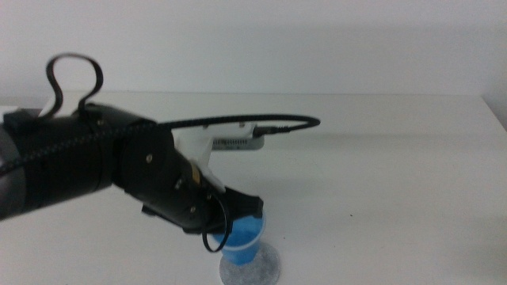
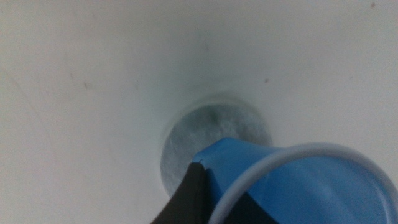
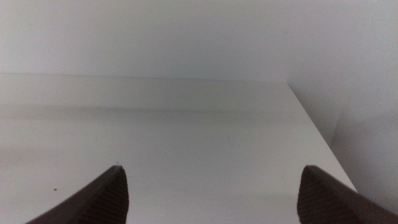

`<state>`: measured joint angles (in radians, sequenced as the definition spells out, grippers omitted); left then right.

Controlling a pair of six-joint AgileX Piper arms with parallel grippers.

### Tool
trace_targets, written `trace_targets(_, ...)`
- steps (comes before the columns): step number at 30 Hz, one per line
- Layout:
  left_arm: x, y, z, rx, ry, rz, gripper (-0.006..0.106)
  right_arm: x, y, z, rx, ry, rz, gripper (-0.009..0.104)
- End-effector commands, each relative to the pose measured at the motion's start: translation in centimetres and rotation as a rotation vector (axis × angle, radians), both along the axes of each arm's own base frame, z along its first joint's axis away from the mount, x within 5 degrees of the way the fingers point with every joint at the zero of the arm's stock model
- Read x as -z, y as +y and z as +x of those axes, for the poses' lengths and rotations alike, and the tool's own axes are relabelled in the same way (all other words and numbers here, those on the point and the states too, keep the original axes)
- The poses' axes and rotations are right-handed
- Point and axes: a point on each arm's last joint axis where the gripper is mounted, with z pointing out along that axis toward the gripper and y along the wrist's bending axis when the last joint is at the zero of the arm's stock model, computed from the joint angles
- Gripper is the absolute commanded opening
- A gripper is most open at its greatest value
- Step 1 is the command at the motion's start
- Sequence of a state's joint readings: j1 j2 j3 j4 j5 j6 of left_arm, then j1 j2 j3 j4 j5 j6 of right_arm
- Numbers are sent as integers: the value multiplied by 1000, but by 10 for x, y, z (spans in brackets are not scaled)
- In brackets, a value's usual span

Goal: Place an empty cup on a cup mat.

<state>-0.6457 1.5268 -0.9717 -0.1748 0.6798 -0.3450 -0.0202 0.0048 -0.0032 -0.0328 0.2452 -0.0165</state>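
Note:
The blue cup (image 1: 244,236) with a pale rim is held by my left gripper (image 1: 234,215), which reaches in from the left and is shut on its upper part. The cup is upright over the mottled grey cup mat (image 1: 266,269) at the table's front middle; whether its base touches the mat I cannot tell. In the left wrist view the cup (image 2: 298,186) fills the near corner, one dark finger (image 2: 189,199) lies against its wall, and the cup mat (image 2: 205,134) lies beyond it. My right gripper (image 3: 211,186) is open and empty over bare table, out of the middle view.
The white table (image 1: 380,182) runs back to a white wall. Its right edge shows in the right wrist view (image 3: 317,130). A black cable (image 1: 261,123) loops from the left arm above the table.

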Motion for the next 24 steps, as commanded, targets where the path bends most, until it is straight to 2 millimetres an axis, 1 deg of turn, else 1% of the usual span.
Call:
trace_targets(1, 7, -1, -6, -26, 13, -47, -2, 0, 0, 0, -2, -8, -10, 93)
trace_targets(5, 19, 0, -7, -41, 27, -44, -2, 0, 0, 0, -2, -8, -10, 93)
trace_targets(9, 30, -3, -2, -54, 21, -46, -2, 0, 0, 0, -2, -8, -10, 93)
trace_targets(13, 42, -6, 2, -70, 52, -39, -2, 0, 0, 0, -2, -8, -10, 93)
trace_targets(17, 49, -8, 2, -63, 78, -35, -1, 0, 0, 0, -2, -8, -10, 93)
trace_targets(19, 50, -9, 1, -70, 90, -39, 2, 0, 0, 0, -2, -8, -10, 93)
trace_targets(21, 49, -8, 2, -71, 91, -39, 8, 0, 0, 0, -2, -8, -10, 93)
trace_targets(23, 49, -8, 1, -42, 80, -33, 16, 0, 0, 0, -2, -8, -10, 93)
trace_targets(24, 49, -8, 1, -20, 73, -29, 23, 0, 0, 0, -2, -8, -10, 93)
